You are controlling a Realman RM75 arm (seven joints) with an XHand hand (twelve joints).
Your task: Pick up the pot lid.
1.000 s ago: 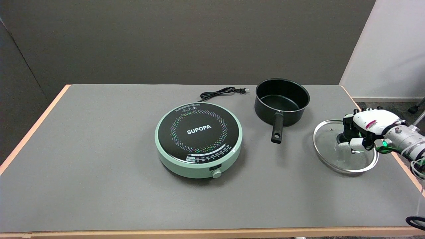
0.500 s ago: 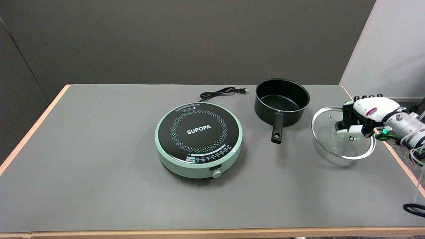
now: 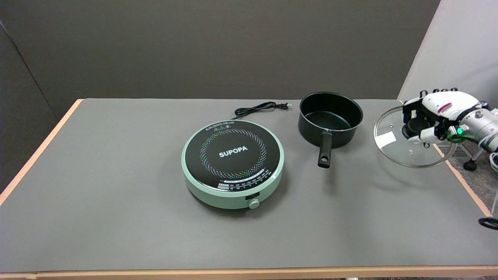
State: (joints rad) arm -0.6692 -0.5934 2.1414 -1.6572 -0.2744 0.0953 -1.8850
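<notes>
on the counter [image 3: 116, 217] at centre-left we find the green induction cooker [image 3: 232, 165], its black cord [image 3: 260, 107] coiled just behind it; neither has shifted over the last second. to its right stands the black saucepan [image 3: 330, 118], open, handle pointing toward the near edge, also unmoved. further right we note the one change: the glass pot lid [image 3: 400, 146], which a second ago was already held tilted, low over the counter near its right edge, now hangs higher in the air, tilted, with a faint shadow on the grey surface below and no contact that we can see. it has risen and drifted toward the far right corner across the three pictures. the right hand [image 3: 430, 118] grasps the lid by its dark central knob, fingers wrapped around it. we judge the pick-up itself as essentially achieved; what remains is to keep the hold steady, since the tilt suggests the lid's weight pulls on a grip at a single small point.
</notes>
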